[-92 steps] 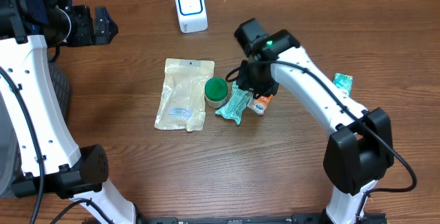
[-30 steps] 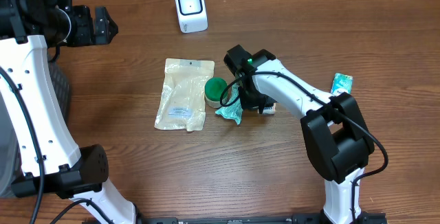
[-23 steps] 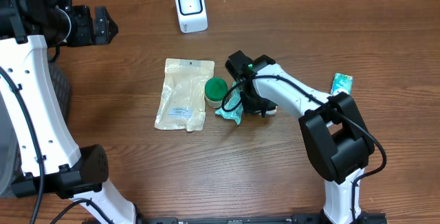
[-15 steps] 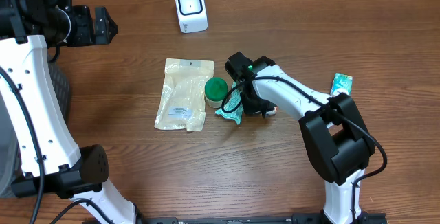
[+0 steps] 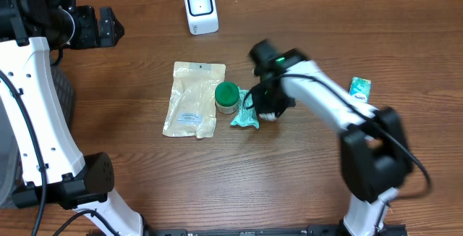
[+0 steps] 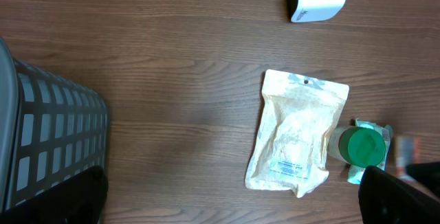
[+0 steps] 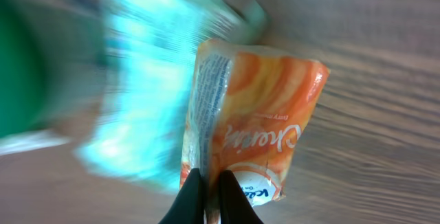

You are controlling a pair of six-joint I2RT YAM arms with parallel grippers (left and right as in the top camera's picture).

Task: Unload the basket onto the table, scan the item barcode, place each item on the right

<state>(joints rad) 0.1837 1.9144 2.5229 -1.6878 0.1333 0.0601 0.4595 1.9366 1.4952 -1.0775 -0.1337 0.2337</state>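
The worktop [image 5: 145,192] shows the job barely begun, by my reckoning. My left hand [image 5: 108,26] hangs wide open and empty at the far left, well apart from the goods. In the middle lies the beige pouch [image 5: 194,98], with the green-lidded jar [image 5: 227,97] against its right edge and a teal packet [image 5: 246,114] just right of the jar. The scanner [image 5: 201,8] stands at the far edge with nothing presented to it. My right hand [image 7: 208,195] is clenched on one edge of the orange sachet [image 7: 254,114], close beside the teal packet. The grasp looks made. What is left is carrying the sachet over to the scanner and finding its barcode, which I cannot see here.
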